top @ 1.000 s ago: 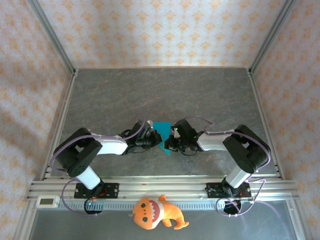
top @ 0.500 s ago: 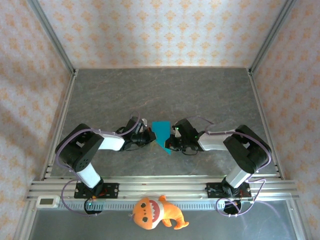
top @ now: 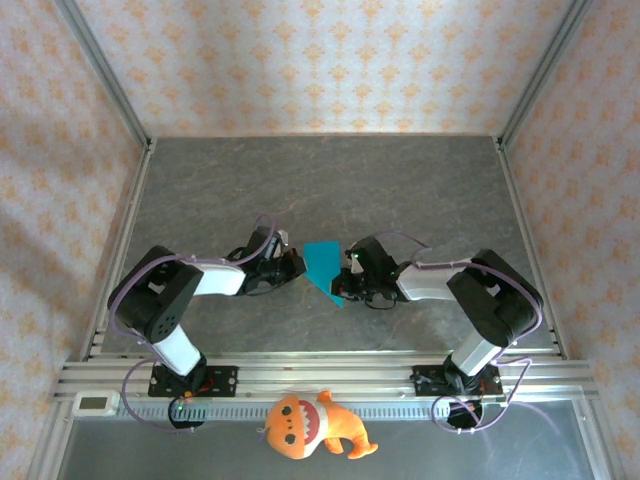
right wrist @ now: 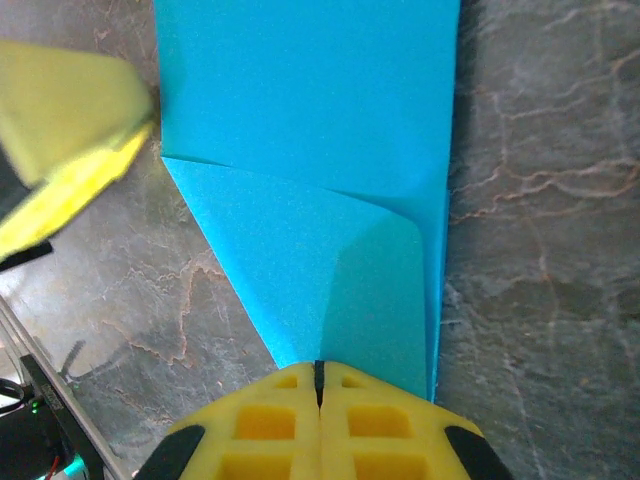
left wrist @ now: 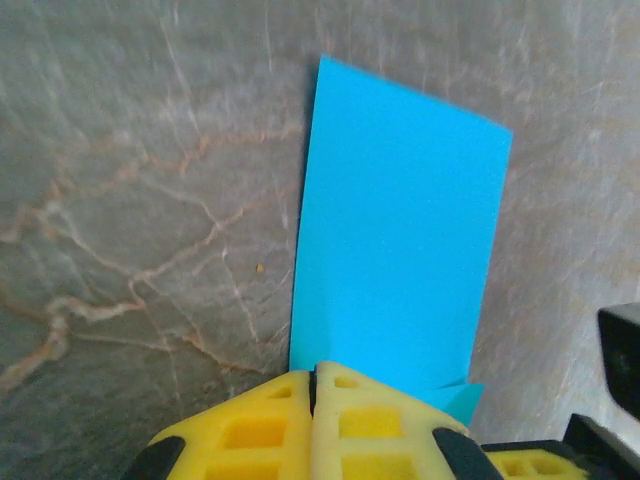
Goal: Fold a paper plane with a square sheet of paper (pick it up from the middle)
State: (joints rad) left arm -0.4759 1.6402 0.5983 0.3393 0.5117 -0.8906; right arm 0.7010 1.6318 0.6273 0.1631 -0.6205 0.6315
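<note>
The cyan-blue square sheet of paper (top: 322,267) lies flat on the table, folded into a narrow strip with a diagonal flap and a pointed near end (right wrist: 300,120). My left gripper (top: 296,268) is shut, its yellow tips (left wrist: 315,372) low at the strip's left edge (left wrist: 400,230), holding nothing. My right gripper (top: 341,285) is shut too, its tips (right wrist: 320,365) resting over the pointed end on the flap. In the right wrist view the left fingers (right wrist: 60,150) show blurred beside the paper's far left corner.
The grey marble-patterned table (top: 330,190) is walled on three sides. An orange plush toy (top: 312,424) lies in front of the arm bases, beyond the aluminium rail (top: 330,375). A small white device (top: 97,402) sits at the rail's left end.
My left gripper has drawn back to the left, off the paper, so more of the blue strip shows between the arms. The right gripper has stayed in place on the point.
</note>
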